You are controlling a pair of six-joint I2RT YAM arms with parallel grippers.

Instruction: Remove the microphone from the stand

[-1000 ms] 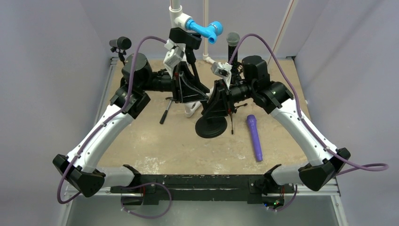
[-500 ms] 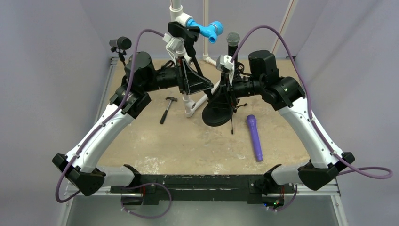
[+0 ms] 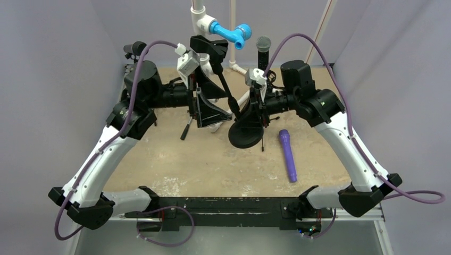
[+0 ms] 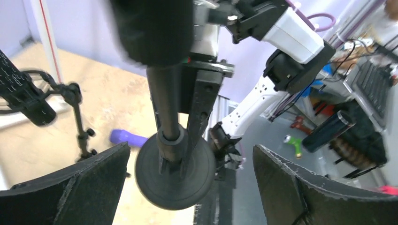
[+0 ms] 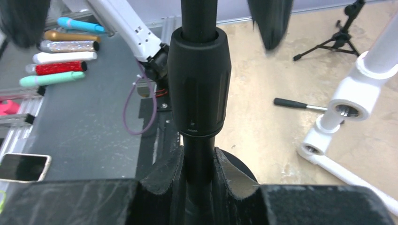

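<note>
The black stand leans up and to the left. Its round base (image 3: 245,133) (image 4: 176,176) is tipped, and a thick collar (image 5: 199,84) sits on its pole (image 4: 165,103). My right gripper (image 3: 254,109) (image 5: 199,161) is shut on the pole just above the base. My left gripper (image 3: 220,98) (image 4: 190,150) is wide open, its fingers either side of the pole and apart from it. A black block (image 3: 206,45) tops the stand; I cannot tell what it is. A purple microphone (image 3: 287,154) lies flat to the right of the base. A black microphone with a grey grille (image 3: 263,43) (image 4: 23,98) sits on a thin tripod (image 4: 80,122).
A white pipe frame (image 3: 199,16) (image 5: 347,103) with a blue fitting (image 3: 228,33) stands at the back. A hammer (image 3: 187,127) (image 5: 295,104) lies left of the base. A small black microphone (image 3: 137,49) is at the back left corner. Several coloured microphones (image 5: 56,61) lie off the table.
My left gripper was shut at the stand's upper pole and now stands wide open; its arm has drawn left. My right gripper, still shut on the pole, has tipped the base and carried it slightly back.
</note>
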